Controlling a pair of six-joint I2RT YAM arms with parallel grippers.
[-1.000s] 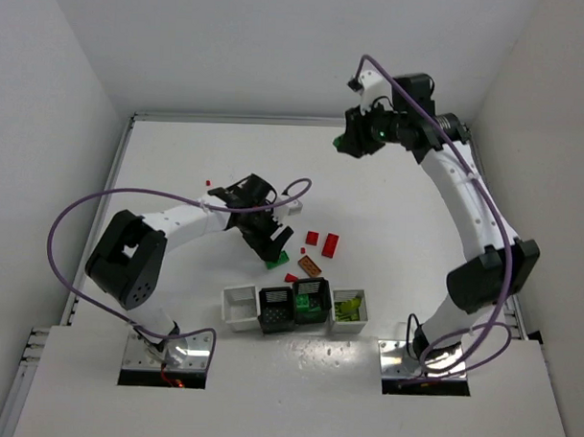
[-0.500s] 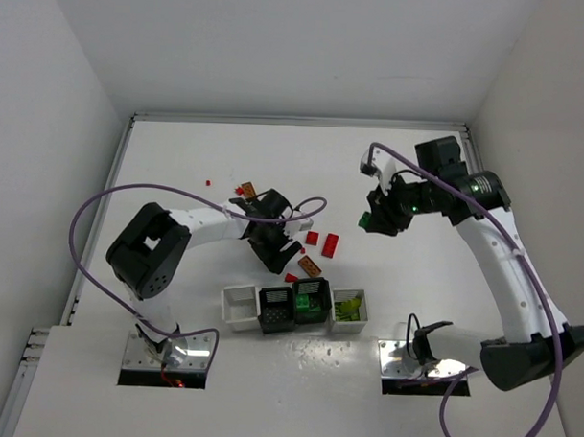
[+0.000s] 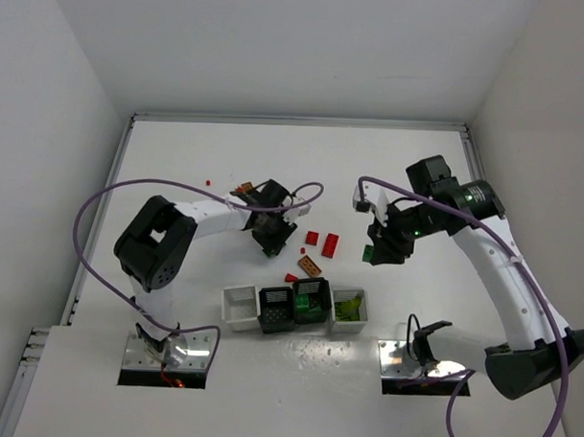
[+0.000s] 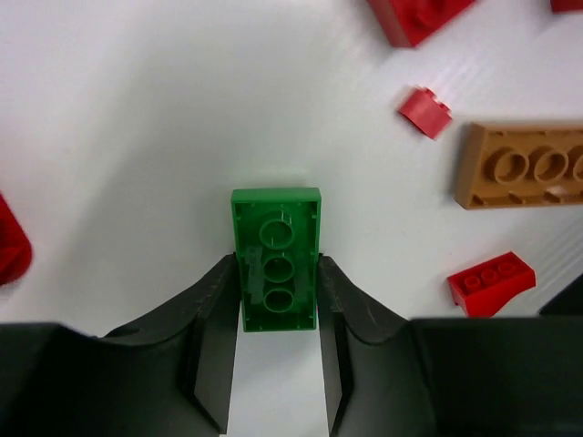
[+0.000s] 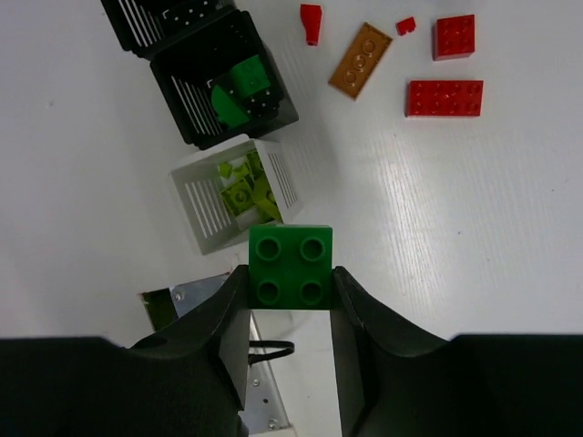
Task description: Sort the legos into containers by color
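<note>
My left gripper (image 4: 278, 278) is shut on a dark green long lego (image 4: 276, 259), hollow underside up, just over the table; in the top view this gripper (image 3: 277, 239) hides it. My right gripper (image 5: 291, 282) is shut on a dark green square four-stud lego (image 5: 291, 266) and holds it in the air right of the loose legos (image 3: 369, 252). The four containers stand in a row: white (image 3: 238, 309), black (image 3: 274, 310), black with green legos (image 3: 310, 302), white with yellow-green legos (image 3: 350, 311).
Loose red legos (image 3: 330, 244) (image 3: 312, 237) (image 3: 291, 277) and an orange-brown one (image 3: 309, 266) lie between the grippers. Another orange-brown lego (image 3: 245, 190) and a tiny red one (image 3: 208, 183) lie further back. The right wrist view shows the yellow-green container (image 5: 205, 217) below.
My right arm has swung from the far back down to the middle right, carrying the green square lego. My left gripper has come down and closed around the long green lego.
</note>
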